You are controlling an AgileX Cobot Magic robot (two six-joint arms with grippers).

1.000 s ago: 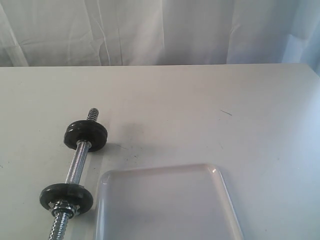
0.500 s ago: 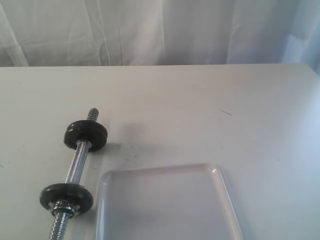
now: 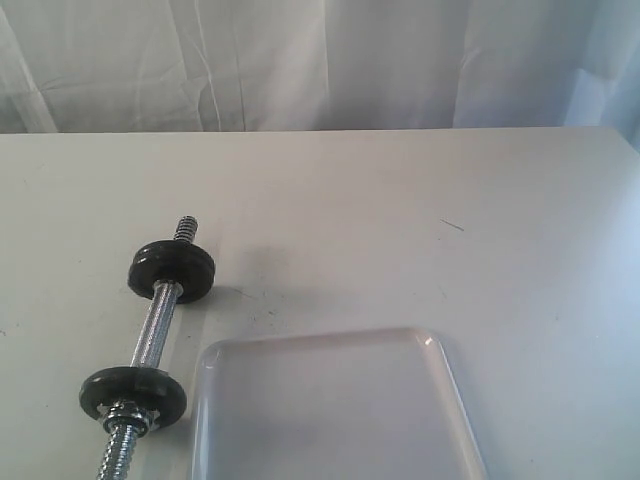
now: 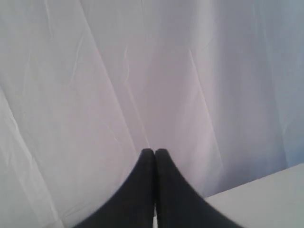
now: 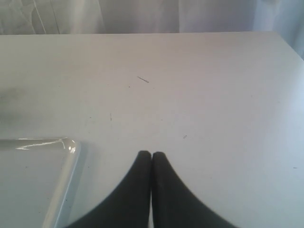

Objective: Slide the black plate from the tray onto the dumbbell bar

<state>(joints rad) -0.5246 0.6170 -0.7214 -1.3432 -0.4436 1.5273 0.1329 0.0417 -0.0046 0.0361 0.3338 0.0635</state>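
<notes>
The chrome dumbbell bar (image 3: 157,325) lies on the white table at the left of the exterior view, carrying two black discs (image 3: 171,270) (image 3: 132,394) and a collar nut. Beside it, the translucent tray (image 3: 330,410) shows nothing on its visible part; its front is cut off by the picture's edge. No loose black plate is in view. My left gripper (image 4: 154,151) is shut on nothing and faces the white curtain. My right gripper (image 5: 151,153) is shut on nothing above bare table, with the tray's corner (image 5: 66,180) beside it. Neither gripper appears in the exterior view.
A white curtain (image 3: 320,60) hangs behind the table's far edge. A small dark mark (image 3: 452,225) lies on the tabletop at the right. The table's right corner (image 5: 280,38) shows in the right wrist view.
</notes>
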